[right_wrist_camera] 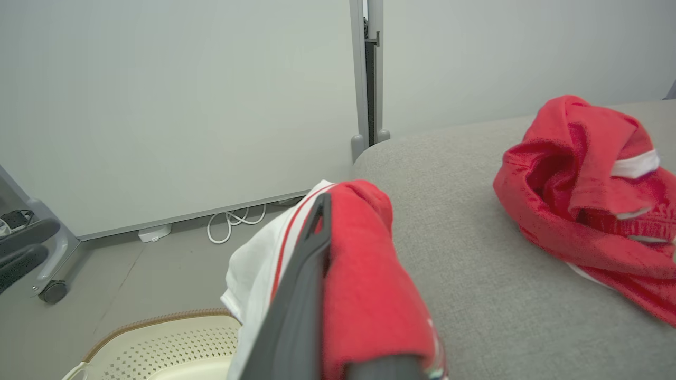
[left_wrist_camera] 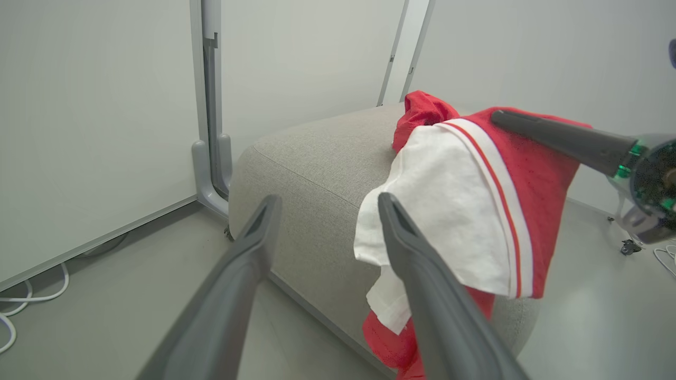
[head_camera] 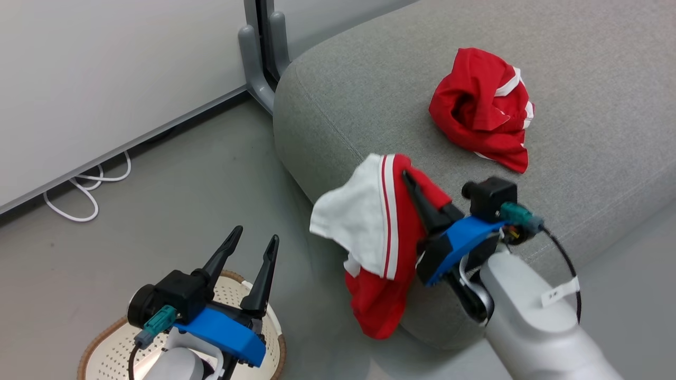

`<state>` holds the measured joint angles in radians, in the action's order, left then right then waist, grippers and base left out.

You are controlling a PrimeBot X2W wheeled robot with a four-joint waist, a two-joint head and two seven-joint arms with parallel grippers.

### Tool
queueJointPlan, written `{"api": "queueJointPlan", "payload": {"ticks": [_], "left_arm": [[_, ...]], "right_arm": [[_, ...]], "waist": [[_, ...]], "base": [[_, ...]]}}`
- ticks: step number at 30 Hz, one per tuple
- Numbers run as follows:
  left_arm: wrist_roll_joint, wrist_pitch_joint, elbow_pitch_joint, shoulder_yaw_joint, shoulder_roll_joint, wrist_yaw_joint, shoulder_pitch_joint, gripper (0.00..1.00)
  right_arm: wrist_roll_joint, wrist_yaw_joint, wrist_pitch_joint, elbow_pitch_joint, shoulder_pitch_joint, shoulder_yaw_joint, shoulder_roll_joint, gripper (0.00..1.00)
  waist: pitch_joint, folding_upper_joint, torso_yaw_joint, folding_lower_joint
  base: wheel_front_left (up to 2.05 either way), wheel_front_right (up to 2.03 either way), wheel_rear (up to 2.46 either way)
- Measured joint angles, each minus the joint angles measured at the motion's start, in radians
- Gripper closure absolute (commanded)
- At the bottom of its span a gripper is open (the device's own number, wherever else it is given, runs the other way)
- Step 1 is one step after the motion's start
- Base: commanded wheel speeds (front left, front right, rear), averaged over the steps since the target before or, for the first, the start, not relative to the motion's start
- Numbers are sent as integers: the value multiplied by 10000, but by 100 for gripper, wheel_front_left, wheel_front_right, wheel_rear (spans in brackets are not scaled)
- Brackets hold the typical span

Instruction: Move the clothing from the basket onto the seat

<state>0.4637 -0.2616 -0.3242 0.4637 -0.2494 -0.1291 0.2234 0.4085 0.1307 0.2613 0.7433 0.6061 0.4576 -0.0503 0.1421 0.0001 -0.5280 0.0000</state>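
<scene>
Tapered left pincer (head_camera: 256,233), perforated oval basket (head_camera: 113,348), crumpled clothing (head_camera: 480,108), rounded seat (head_camera: 581,79)

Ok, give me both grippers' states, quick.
Left gripper: jaws open, holding nothing.
Right gripper: jaws shut on a red-and-white garment draped over the edge of the seat.

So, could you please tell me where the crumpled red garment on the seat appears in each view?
Head view: the crumpled red garment, upper right, on the seat.
Left wrist view: top centre, peeking behind the other garment.
Right wrist view: right side.
Shared landmark: the grey post by the seat's corner.
</scene>
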Motion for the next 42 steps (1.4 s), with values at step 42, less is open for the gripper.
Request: {"api": "queueJointPlan", "payload": {"ticks": [42], "left_arm": [[-853,128,2109,782,-1856,40,2636,0]], "right_arm": [[-2092,0,0,913,4104,-7914,-2874,100]], "waist": [[5599,-1,1945,2]], "base": [[0,0,0]]}}
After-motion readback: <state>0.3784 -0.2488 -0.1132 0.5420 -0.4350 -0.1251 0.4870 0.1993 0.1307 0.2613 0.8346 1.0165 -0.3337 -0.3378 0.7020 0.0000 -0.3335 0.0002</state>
